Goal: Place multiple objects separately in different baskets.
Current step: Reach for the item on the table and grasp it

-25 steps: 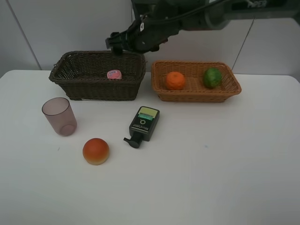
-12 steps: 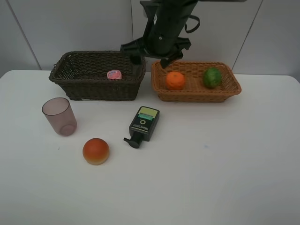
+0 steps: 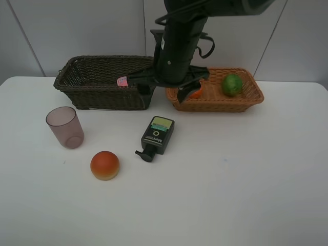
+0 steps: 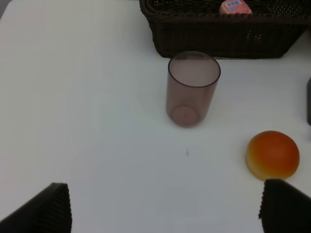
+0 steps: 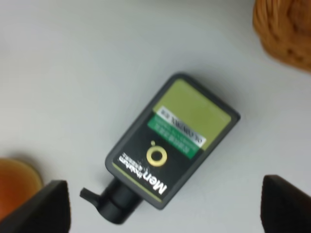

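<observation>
The dark green pump bottle (image 3: 157, 135) (image 5: 170, 150) lies flat on the white table. My right gripper (image 3: 165, 91) (image 5: 165, 206) hovers above it, open and empty, in front of the gap between the baskets. The dark brown basket (image 3: 102, 82) (image 4: 223, 34) holds the pink tube bottle (image 3: 122, 81) (image 4: 235, 6). The tan basket (image 3: 241, 100) (image 5: 286, 29) holds the green fruit (image 3: 232, 84) and the orange (image 3: 196, 93), which the arm partly hides. The purple cup (image 3: 65, 127) (image 4: 193, 88) stands upright, with the bun (image 3: 105, 165) (image 4: 272, 154) near it. My left gripper (image 4: 165, 208) is open, short of the cup.
The right arm (image 3: 179, 36) reaches down from the back over the inner ends of both baskets. A grey wall (image 3: 77, 31) runs behind the table. The left arm does not show in the exterior view.
The right arm has swung from over the dark basket towards the middle and come down above the pump bottle. Its jaws stay open. No object has moved.
</observation>
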Action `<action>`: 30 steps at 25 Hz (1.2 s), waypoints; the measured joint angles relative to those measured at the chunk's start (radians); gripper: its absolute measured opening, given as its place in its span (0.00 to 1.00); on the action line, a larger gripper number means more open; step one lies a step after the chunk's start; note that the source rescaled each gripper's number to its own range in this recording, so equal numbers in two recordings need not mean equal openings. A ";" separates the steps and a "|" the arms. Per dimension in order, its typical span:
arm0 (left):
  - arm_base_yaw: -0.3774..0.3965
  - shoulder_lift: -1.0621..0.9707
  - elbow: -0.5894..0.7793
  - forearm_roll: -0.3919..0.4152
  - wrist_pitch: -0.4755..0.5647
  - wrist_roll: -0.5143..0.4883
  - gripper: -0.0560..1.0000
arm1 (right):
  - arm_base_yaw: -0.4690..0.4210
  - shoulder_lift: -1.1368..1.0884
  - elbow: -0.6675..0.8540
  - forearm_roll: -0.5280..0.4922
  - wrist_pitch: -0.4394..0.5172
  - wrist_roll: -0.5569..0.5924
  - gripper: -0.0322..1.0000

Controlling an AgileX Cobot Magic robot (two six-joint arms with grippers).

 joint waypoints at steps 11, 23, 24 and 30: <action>0.000 0.000 0.000 0.000 0.000 0.000 1.00 | -0.050 -0.148 0.337 0.048 -0.142 0.075 0.67; 0.000 0.000 0.000 0.000 0.000 0.000 1.00 | -0.404 -0.518 0.651 0.022 -0.120 0.012 0.67; 0.000 0.000 0.000 0.000 0.000 0.000 1.00 | -0.435 -0.579 0.677 0.009 -0.118 -0.001 0.67; 0.000 0.000 0.000 0.000 0.000 0.000 1.00 | -0.484 -0.904 0.766 -0.030 -0.074 -0.174 0.67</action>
